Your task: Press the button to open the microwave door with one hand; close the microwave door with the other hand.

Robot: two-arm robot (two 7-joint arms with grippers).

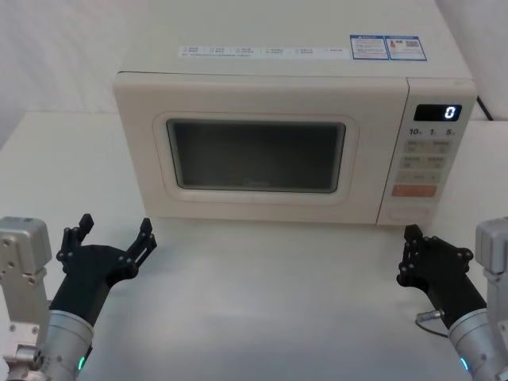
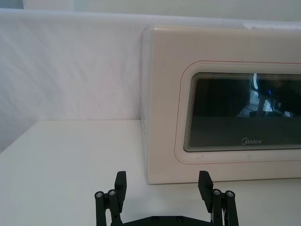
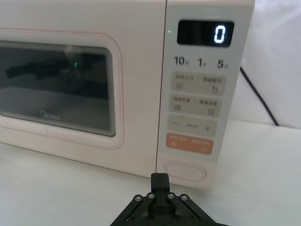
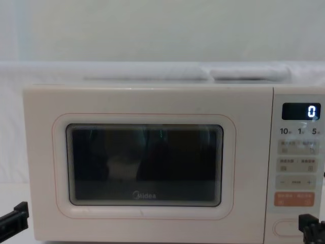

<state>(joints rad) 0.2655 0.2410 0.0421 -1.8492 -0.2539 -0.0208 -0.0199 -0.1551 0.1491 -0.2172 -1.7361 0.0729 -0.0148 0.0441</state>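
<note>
At the far edge of the white tabletop (image 1: 262, 302) stands the cream box-shaped microwave oven (image 1: 294, 55), facing the robot. The microwave door (image 1: 258, 151), a wide cream panel with a dark rounded-rectangle window, a thin pink outline and a grey "Midea" logo, sits shut and flush with the oven front. Right of the door runs the control panel (image 3: 203, 89), whose black display (image 3: 205, 33) reads 0 above pale labelled keys and an orange rectangular key (image 3: 189, 143). The button (image 3: 184, 172), a large cream pill-shaped key with a thin outline, occupies the bottom of that panel. The left gripper (image 1: 117, 232), black plastic with blocky ridged fingers, hovers above the near left corner of the tabletop with its fingers spread wide, clear of the door. The right gripper (image 1: 411, 254), black on a pale grey rounded arm, hovers near the right edge just before the button with its fingers pressed together, not touching it.
</note>
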